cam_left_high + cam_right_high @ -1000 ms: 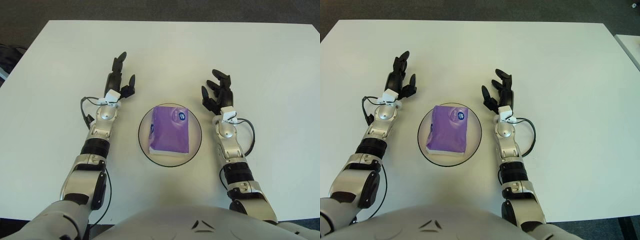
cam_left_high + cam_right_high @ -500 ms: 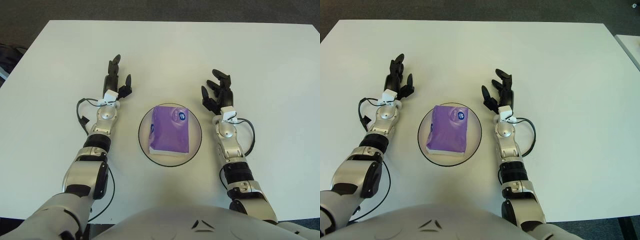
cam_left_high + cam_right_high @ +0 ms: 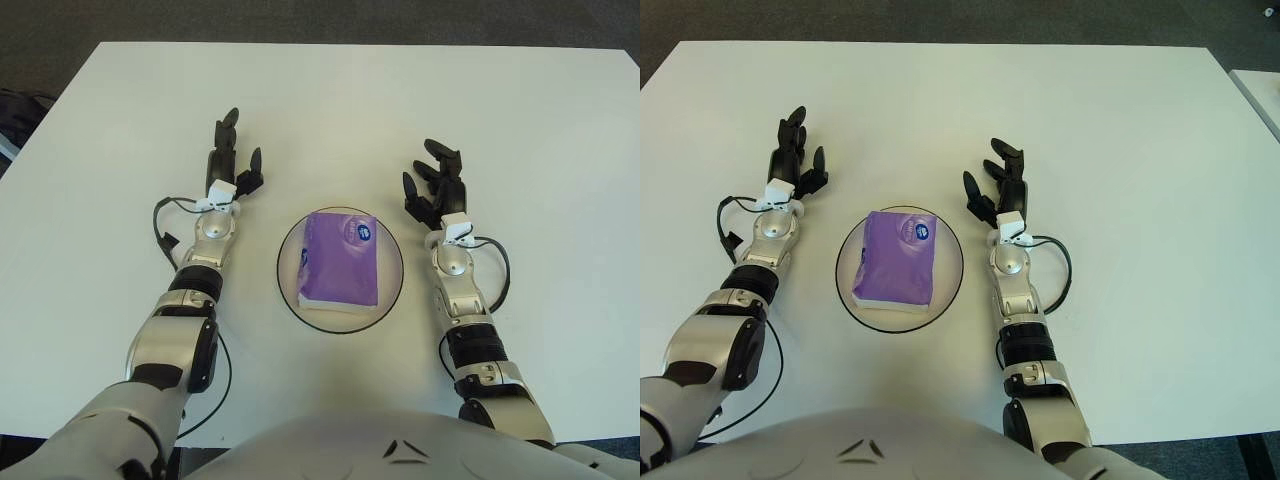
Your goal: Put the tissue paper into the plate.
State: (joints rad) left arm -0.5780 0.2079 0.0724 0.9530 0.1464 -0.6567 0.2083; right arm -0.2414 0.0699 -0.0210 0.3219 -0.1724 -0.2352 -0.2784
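Note:
A purple pack of tissue paper lies flat inside the round clear plate at the middle of the white table. My left hand is to the left of the plate and a little further back, fingers spread and holding nothing. To the right of the plate, my right hand also has its fingers spread and holds nothing. Neither hand touches the plate or the pack.
The white table stretches wide behind and beside the plate. A black cable loops at each wrist, the left loop and the right loop. Dark floor lies beyond the far edge.
My left hand has drawn a little to the left, away from the plate, and its forearm has shifted slightly inward. The right hand, pack and plate have not moved.

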